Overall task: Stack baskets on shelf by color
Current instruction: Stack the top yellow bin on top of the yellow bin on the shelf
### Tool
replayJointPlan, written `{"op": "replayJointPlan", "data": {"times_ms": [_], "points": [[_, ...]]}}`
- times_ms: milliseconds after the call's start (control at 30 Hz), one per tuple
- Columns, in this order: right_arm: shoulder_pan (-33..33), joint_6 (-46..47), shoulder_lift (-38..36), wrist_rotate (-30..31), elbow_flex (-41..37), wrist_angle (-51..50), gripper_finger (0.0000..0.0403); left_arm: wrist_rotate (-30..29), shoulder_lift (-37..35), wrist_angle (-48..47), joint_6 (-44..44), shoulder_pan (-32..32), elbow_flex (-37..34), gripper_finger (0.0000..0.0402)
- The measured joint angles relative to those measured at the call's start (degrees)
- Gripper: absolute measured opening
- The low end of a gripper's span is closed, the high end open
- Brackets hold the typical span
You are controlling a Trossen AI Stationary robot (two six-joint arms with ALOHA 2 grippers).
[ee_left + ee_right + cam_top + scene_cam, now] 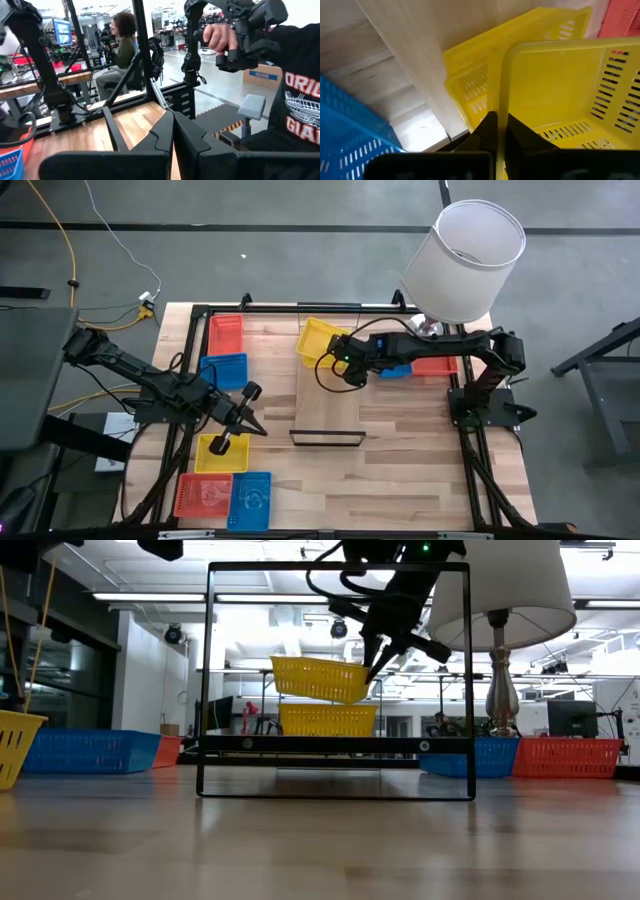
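My right gripper is shut on a yellow basket and holds it in the air over the far end of the light-wood shelf. A second yellow basket sits on the shelf right below the held one. My left gripper is shut and empty. It hovers at the table's left, beside another yellow basket that rests on the tabletop. My right gripper pinches the yellow basket's rim at its right end, one finger inside the wall and one outside. The fingers come down at a slant from above. The basket is lifted clear, slightly tilted, above the yellow basket on the shelf.
A red basket and a blue basket lie at the far left. Another red one and blue one lie at the near left. A blue and a red basket sit under my right arm. A lamp stands at the far right. A person's hand shows beyond the table.
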Motion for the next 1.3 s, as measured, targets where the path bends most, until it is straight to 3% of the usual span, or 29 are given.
{"op": "replayJointPlan", "data": {"times_ms": [333,700,900,1033,1133,1200,1300], "points": [[0.0,2.7,0.1,4.5,0.0,-2.1,0.0021,-0.1,0.0,0.0,-0.2,0.0,0.0,0.0],[0.0,4.9,0.1,6.3,0.0,-0.2,0.0141,0.0,0.0,0.0,-3.0,0.0,0.0,0.0],[0.4,6.5,-0.1,10.4,0.0,1.2,0.0177,0.0,0.0,0.0,-3.0,0.0,0.0,0.0],[0.1,13.6,-1.7,11.1,0.0,1.4,0.0176,-0.5,0.0,0.0,-2.6,0.0,0.0,0.0],[-0.8,25.5,-3.0,7.4,0.0,2.8,0.0156,-2.6,0.0,0.0,-1.6,0.0,0.0,0.0],[-2.1,36.0,-3.8,1.7,0.0,4.0,0.0125,-4.0,0.0,0.0,-1.5,0.0,0.0,0.0],[-4.5,49.3,-3.9,-8.0,-0.3,6.4,0.0046,-5.3,0.0,0.0,-1.4,0.0,0.0,0.0]]}}
